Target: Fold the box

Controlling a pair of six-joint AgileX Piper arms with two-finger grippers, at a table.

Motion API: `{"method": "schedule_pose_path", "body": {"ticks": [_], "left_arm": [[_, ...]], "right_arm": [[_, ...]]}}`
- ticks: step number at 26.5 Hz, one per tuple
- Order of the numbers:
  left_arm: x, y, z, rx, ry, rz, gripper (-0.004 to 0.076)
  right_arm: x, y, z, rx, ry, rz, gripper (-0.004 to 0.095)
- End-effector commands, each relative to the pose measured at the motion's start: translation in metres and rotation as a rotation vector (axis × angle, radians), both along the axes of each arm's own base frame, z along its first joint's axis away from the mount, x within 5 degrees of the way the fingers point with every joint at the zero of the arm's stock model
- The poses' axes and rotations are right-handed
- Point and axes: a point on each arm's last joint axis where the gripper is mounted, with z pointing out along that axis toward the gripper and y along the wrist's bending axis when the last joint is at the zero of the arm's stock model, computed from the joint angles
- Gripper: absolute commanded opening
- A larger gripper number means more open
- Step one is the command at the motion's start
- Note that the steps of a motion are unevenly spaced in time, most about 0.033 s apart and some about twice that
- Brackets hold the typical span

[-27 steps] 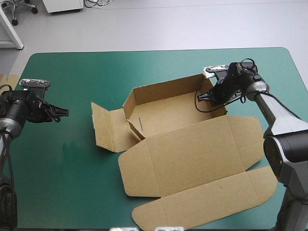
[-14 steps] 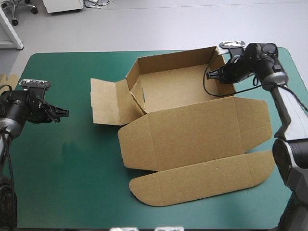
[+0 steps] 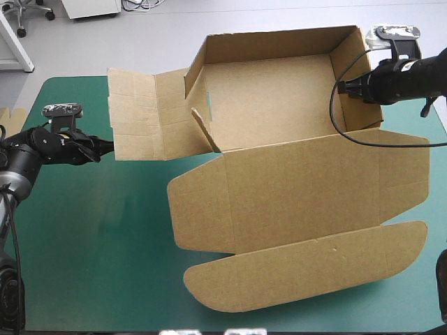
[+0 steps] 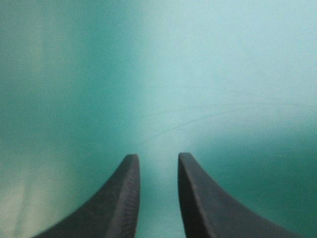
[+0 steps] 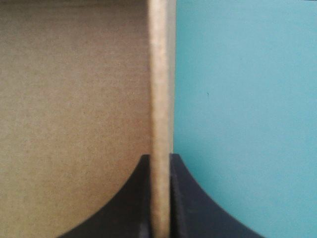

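From up high, my right arm is coming in over the table's far right corner, stretched out sideways, and the right gripper [image 3: 347, 88] is pinching the top of the right wall [image 3: 356, 77] of the box [image 3: 279, 188]. The tray end is sitting toward the far edge, the lid [image 3: 307, 269] is hanging at a slant toward the near edge, and a flap [image 3: 143, 115] is sticking out on the left. My left arm is lying low by the left edge, with the left gripper [image 3: 105, 148] pointing at that flap, just beside it.

In the left wrist view, the left gripper [image 4: 156, 157] is standing slightly spread with nothing in it, and I'm only seeing teal-green cover [image 4: 223, 74] ahead, no box.

The right wrist view is showing what the high one can't: the right gripper [image 5: 159, 158] is pressing both fingers against the wall's edge [image 5: 159, 74], with brown board on one side and cover [image 5: 247, 99] on the other.
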Motion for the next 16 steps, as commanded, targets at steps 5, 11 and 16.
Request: {"method": "schedule_pose_path", "body": {"ticks": [5, 11, 16], "left_arm": [[0.016, -0.03, 0.009, -0.357, -0.118, -0.173, 0.0194], [0.02, -0.052, 0.014, -0.63, -0.158, -0.319, 0.0194], [0.016, -0.067, 0.03, -0.854, -0.21, -0.42, 0.0181]], "right_arm": [[-0.021, 0.006, 0.031, 0.089, -0.104, 0.022, -0.0013], [-0.021, 0.006, 0.031, 0.09, -0.107, 0.02, -0.0013], [-0.018, 0.005, 0.029, 0.08, -0.103, 0.014, -0.0013]]}}
